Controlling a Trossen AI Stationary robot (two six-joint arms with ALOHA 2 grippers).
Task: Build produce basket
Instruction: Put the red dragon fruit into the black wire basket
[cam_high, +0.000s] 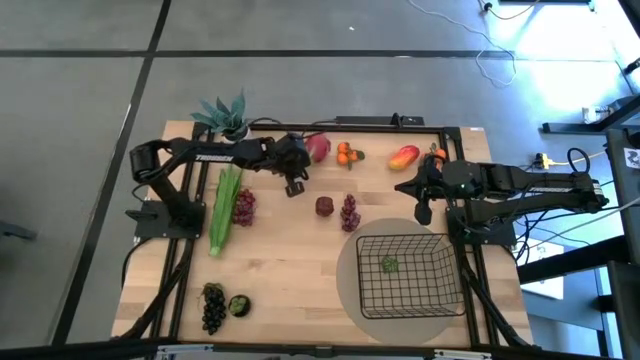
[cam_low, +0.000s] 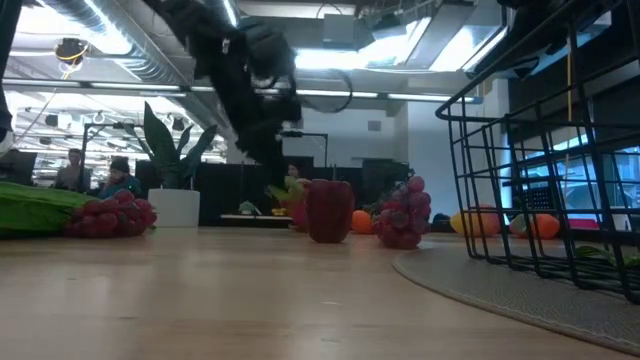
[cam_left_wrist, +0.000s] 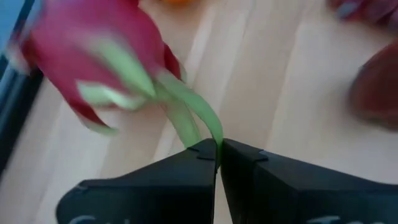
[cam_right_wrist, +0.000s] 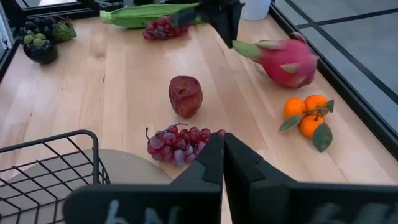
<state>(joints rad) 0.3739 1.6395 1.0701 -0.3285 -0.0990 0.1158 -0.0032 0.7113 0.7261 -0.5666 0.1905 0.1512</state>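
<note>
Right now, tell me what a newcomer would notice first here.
The left gripper has pinched a green leaf tip of the pink dragon fruit at the table's far edge. The black wire basket sits on a round grey mat at the near right, holding only one small green item. The right gripper hangs shut just beyond it.

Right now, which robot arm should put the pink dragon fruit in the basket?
Probably the left. Its end effector is shut on a green leaf of the dragon fruit, at the table's far edge. The right end effector is shut, holds nothing, and waits nearer the basket.
</note>
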